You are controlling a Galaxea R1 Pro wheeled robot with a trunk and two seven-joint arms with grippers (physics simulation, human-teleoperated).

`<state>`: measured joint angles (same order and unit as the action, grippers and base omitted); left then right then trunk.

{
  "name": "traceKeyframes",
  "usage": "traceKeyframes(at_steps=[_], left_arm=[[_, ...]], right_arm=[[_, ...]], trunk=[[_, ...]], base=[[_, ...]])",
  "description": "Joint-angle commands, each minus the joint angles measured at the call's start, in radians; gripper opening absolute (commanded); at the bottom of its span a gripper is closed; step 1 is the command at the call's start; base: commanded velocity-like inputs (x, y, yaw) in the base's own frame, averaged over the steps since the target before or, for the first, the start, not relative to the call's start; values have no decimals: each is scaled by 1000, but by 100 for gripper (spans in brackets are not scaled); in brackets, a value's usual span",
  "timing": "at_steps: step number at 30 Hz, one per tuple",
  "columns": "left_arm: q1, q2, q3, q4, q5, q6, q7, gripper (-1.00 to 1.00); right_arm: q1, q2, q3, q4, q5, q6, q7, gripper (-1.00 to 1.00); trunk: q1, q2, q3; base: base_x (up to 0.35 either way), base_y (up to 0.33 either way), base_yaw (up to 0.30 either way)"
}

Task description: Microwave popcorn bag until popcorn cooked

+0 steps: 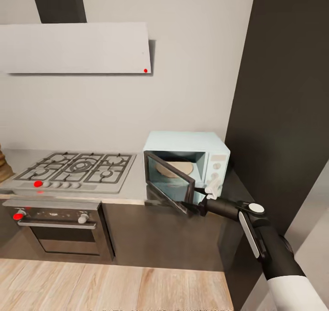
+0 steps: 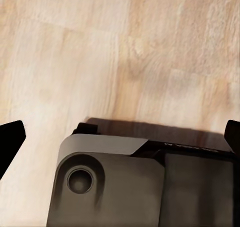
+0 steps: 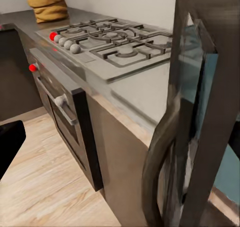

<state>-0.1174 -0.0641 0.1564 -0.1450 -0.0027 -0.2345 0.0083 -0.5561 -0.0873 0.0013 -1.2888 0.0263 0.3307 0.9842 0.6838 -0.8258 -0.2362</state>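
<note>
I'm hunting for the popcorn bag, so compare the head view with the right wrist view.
Head view alone: the white hood, the microwave's pale blue control panel and the turntable inside, the right pincer at the door. Right wrist view alone: the whole popcorn bag on the countertop beyond the hob. Both: the hob, the oven, the open microwave door, the wood floor.

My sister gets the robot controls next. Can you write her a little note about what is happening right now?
Right gripper: at the edge of the open microwave door; I cannot tell whether it grips.
Left gripper: open, empty, over the wood floor.
Microwave: on the countertop, door partly open, nothing on its turntable.
Popcorn bag: on the counter past the hob.
Under way: door opening.
Left: fetch bag, load, shut door, heat.
</note>
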Motion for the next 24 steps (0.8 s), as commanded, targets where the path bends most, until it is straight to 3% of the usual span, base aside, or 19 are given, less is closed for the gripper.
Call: traceKeyframes(at_steps=[1, 24], left_arm=[[-1, 0, 4, 1, 0, -3, 1, 100], [1, -1, 3, 1, -2, -3, 1, 100]], right_arm=[[-1, 0, 1, -1, 1, 7, 4, 100], [-1, 0, 2, -1, 2, 7, 4, 100]], trunk=[[0, -1, -1], [0, -1, -1]], base=[[-51, 58, 0], [-53, 80, 0]])
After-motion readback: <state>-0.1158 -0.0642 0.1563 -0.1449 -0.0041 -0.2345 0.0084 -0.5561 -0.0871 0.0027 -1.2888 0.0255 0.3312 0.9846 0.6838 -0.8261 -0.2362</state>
